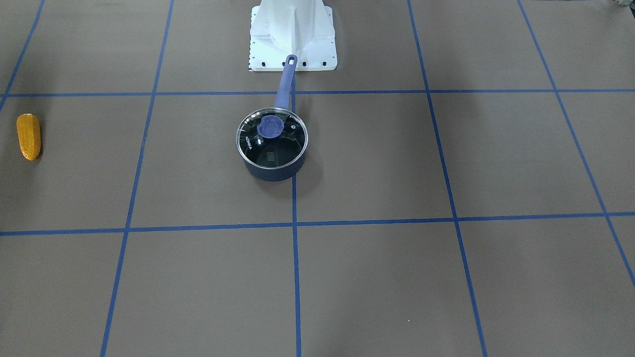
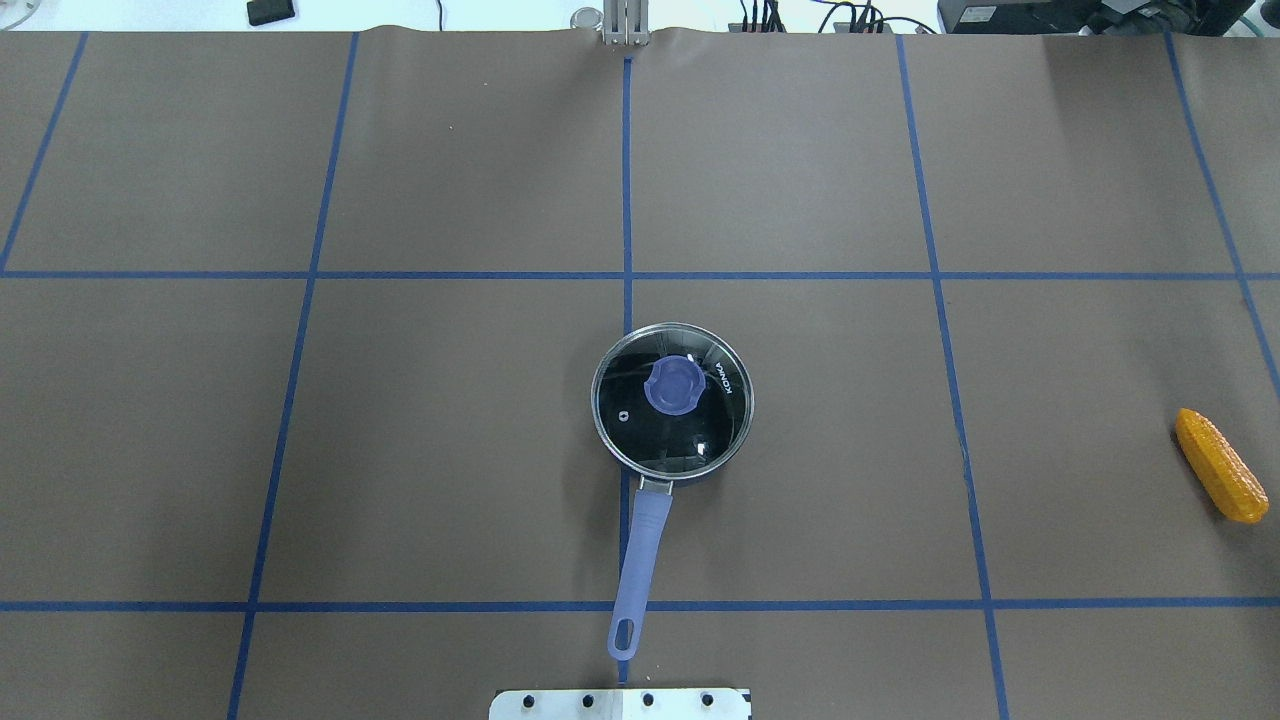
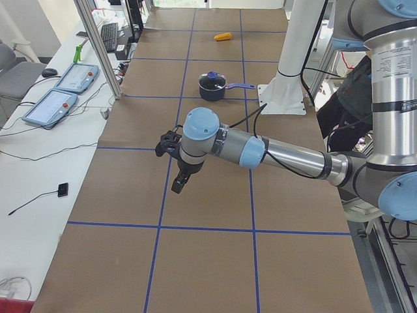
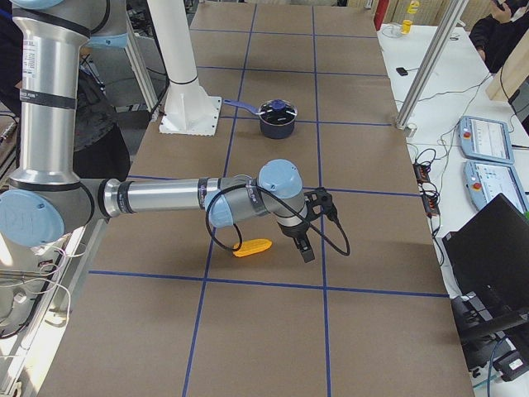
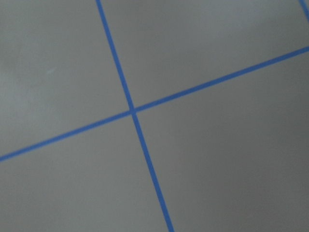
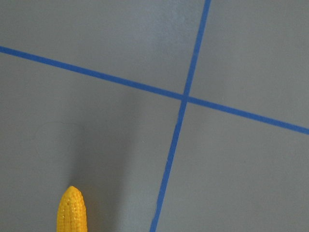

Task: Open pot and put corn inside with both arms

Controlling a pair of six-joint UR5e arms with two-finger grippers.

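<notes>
The dark navy pot (image 1: pixel 270 172) stands mid-table with its glass lid (image 1: pixel 272 141) on it; its purple-blue handle (image 2: pixel 640 560) points toward the robot base. The corn (image 2: pixel 1220 465) lies on the table far out on the robot's right side, also in the front view (image 1: pixel 29 136). The left gripper (image 3: pixel 177 184) hangs over bare table far from the pot. The right gripper (image 4: pixel 305 251) hovers just beyond the corn (image 4: pixel 251 246), whose tip shows in the right wrist view (image 6: pixel 72 210). Both grippers show only in the side views, and both are open.
The white base plate (image 1: pixel 292 44) sits just behind the pot's handle. Blue tape lines grid the brown table. Side benches hold control pendants (image 3: pixel 65 78) and cables, with aluminium posts (image 4: pixel 426 66) at the table's far edge.
</notes>
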